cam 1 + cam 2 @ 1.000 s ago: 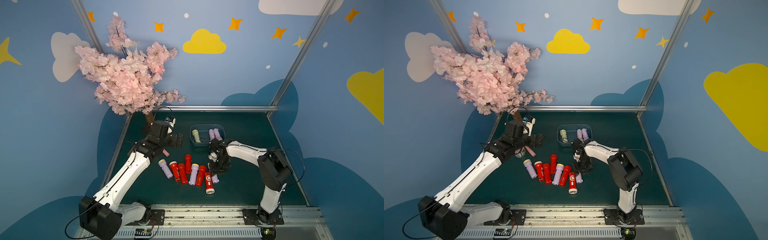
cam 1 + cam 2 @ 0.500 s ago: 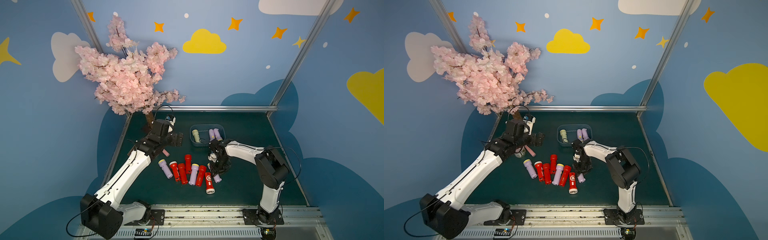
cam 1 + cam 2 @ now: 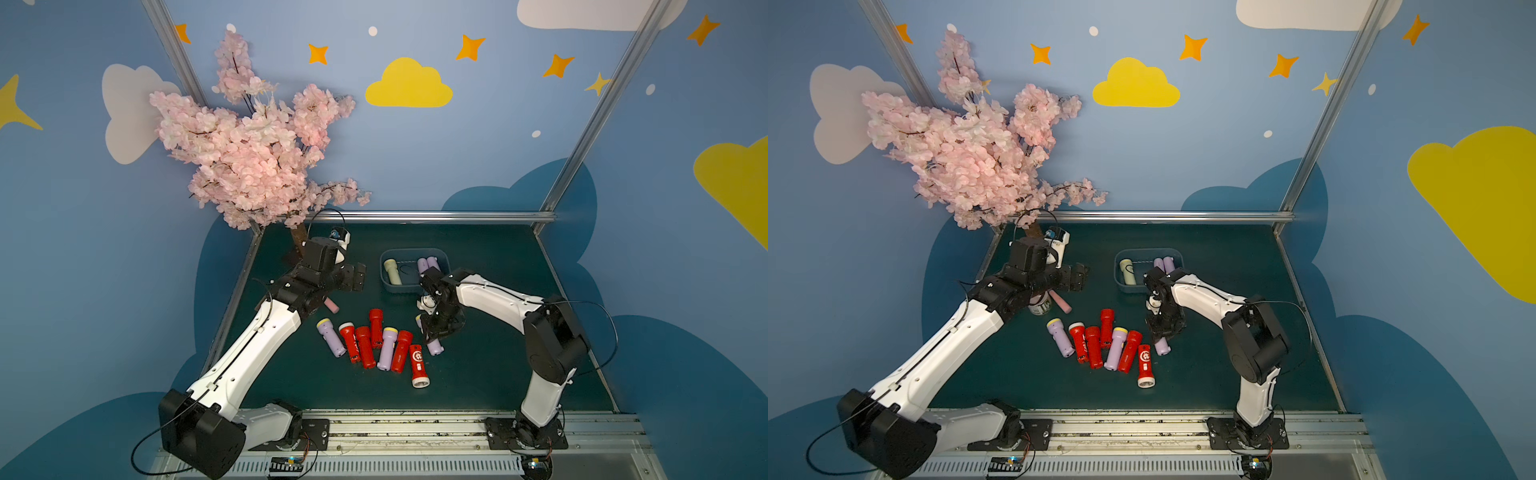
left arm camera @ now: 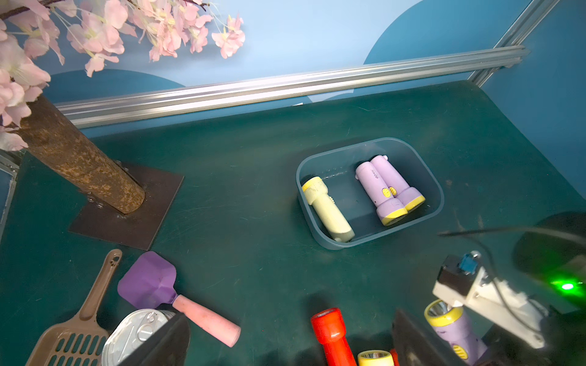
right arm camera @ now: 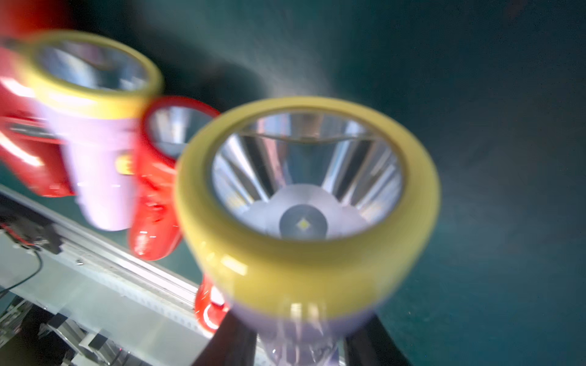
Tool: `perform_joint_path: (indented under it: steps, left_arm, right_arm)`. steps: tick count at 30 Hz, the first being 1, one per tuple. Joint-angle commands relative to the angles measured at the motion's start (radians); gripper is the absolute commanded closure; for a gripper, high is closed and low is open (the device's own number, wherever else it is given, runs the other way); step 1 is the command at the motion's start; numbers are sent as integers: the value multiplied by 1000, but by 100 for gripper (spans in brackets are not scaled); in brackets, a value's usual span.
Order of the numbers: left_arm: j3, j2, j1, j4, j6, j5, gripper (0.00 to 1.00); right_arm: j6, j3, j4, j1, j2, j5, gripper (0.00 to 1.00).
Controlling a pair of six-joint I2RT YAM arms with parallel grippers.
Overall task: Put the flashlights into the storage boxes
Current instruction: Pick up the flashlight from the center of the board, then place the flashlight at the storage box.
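Seven flashlights (image 3: 386,348) are seen lying loose in a ragged row on the green mat (image 3: 478,374) in both top views, red and lavender mixed. Just beside the row's right end, the right gripper (image 3: 436,332) is clenched on a lavender flashlight (image 3: 434,348), whose tail pokes out below the claw. Whether it is off the mat cannot be told. The slate-blue tub (image 3: 411,250) is set farther back, apart from the row, with a pale green flashlight (image 3: 391,272) and two lavender flashlights (image 3: 428,264) laid inside. The left gripper (image 3: 1077,278) is released, jaws spread wide, near a tin can (image 3: 1040,308).

Over to the left wrist view: the pale one is seen along one wall of the tub, the lavender pair touching side by side. A purple spatula (image 4: 149,279) and a brown slotted scoop (image 4: 79,332) are spotted beside the can.

Right wrist view, blurred: the gripped flashlight's yellow-rimmed head fills the picture, pinched between two dark fingers (image 5: 228,345).
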Motion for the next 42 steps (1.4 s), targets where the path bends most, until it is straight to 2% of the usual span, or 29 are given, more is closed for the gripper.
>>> perform_joint_path:
  steps: [1,11,23,32,42]
  left_arm:
    - [-3,-19,3,19,-2,12,1]
    - [-11,-1,8,37,31,15,1]
    - [-33,35,31,92,-10,90,1]
    - [-23,55,52,86,1,124,1]
    - [2,76,76,66,11,149,1]
  right_arm:
    - [-13,92,-62,-14,-24,38,68]
    - [-44,470,-146,-96,145,65,68]
    - [-57,1022,-231,-176,526,94,67]
    - [-27,1069,-155,-198,655,66,66]
    - [7,1072,-121,-204,710,18,64]
